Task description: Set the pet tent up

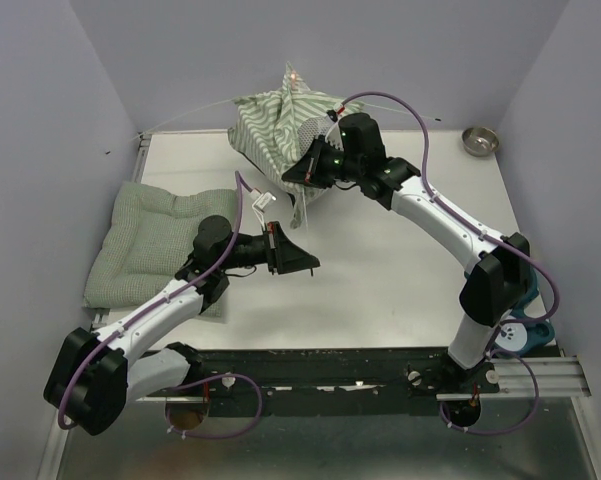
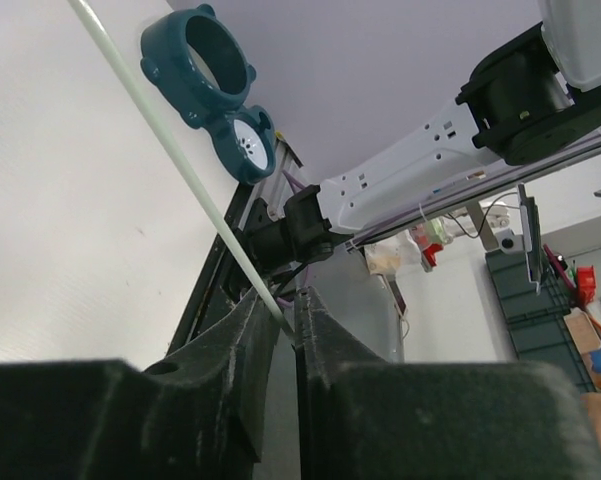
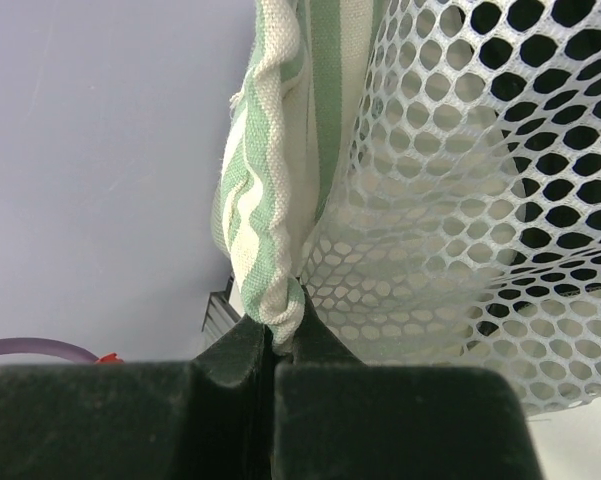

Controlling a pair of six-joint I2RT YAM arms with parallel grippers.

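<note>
Top view: pet tent (image 1: 280,125) slumped at far table (image 1: 380,280) edge, right gripper (image 1: 298,178) at its near corner, left gripper (image 1: 305,262) mid-table.
Left wrist: clamped on thin whitish pole (image 2: 170,150).
Right wrist: pinched shut on striped hem (image 3: 265,230).
Judged pole-fitting step; next, requires steering pole toward tent.

The pet tent (image 1: 275,125) sits crumpled at the table's (image 1: 380,270) far edge, a thin pole (image 1: 185,117) trailing from it along the back wall, and the right gripper (image 1: 302,178) meets its near side by the mesh panel. The left gripper (image 1: 302,263) hangs over the table just in front of the tent, beside a green cushion (image 1: 145,235); a metal bowl (image 1: 480,140) stands at the far right corner.
</note>
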